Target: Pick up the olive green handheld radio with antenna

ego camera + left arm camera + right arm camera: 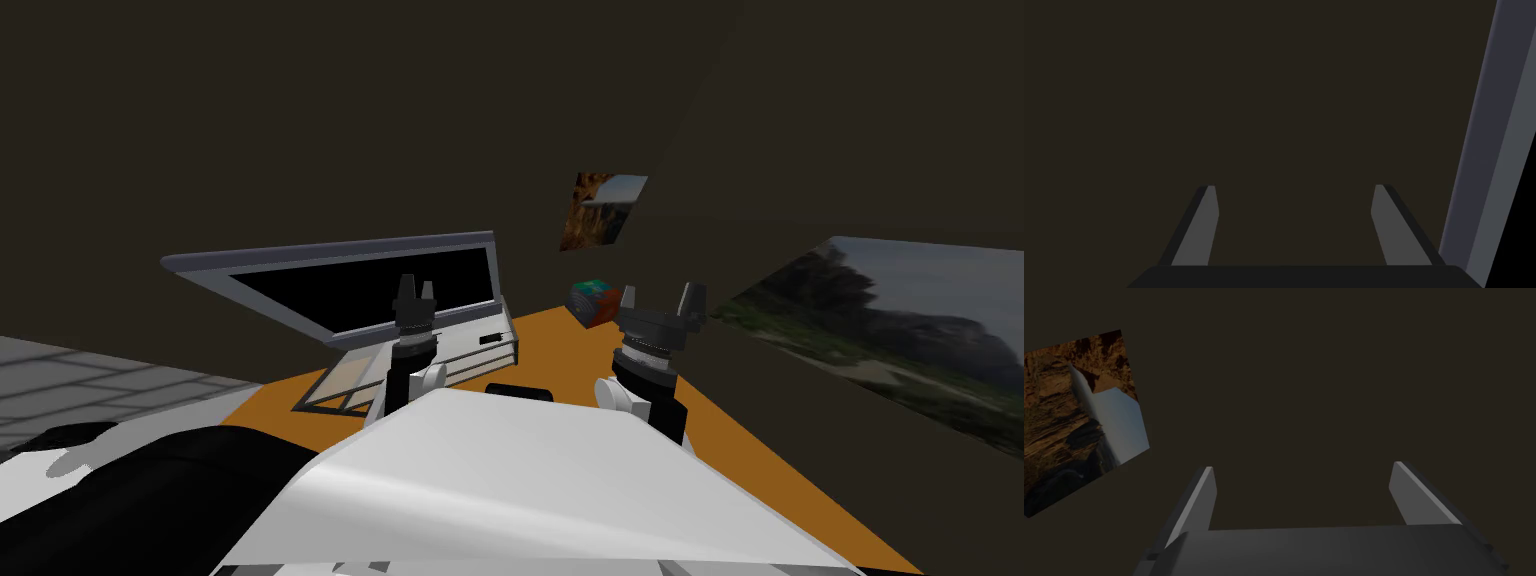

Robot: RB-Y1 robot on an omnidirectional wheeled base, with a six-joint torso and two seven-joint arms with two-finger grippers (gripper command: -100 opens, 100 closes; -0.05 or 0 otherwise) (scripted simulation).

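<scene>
Radio: where it lies cannot be told. The closest candidate is a small dark object [520, 388] on the orange desk [560, 345], at the near edge just past the chest and between the two arms. It is mostly hidden and reads black rather than olive, with no antenna to make out.

Left gripper [414, 290]: raised above the desk in front of the monitor [350, 290]. Its fingers are spread wide and hold nothing. It points at a dark wall, with the monitor's grey frame just to one side in the left wrist view.

Right gripper [660, 298]: also raised, near a small teal-and-orange box [592, 300] at the desk's far side. Its fingers are wide apart and empty.

A flat white box [470, 345] sits under the monitor, just behind the left forearm.

Likely risks:
- Both hands aim up at the wall, not down at the desk. Any reach from here starts blind, so the wrists need tilting down first.
- Wrong pick: the teal-and-orange box is the nearest thing to the right hand, and the dark object is unconfirmed. Either could be grabbed by mistake.
- The left arm is close to the monitor and the white box, so a swing down could clip or shove them.
- The candidate sits tight against the chest line. That is an awkward near reach, and a finger could nudge it off the desk edge.
- A thin antenna could snag a finger or tip the radio if it is gripped high.
</scene>
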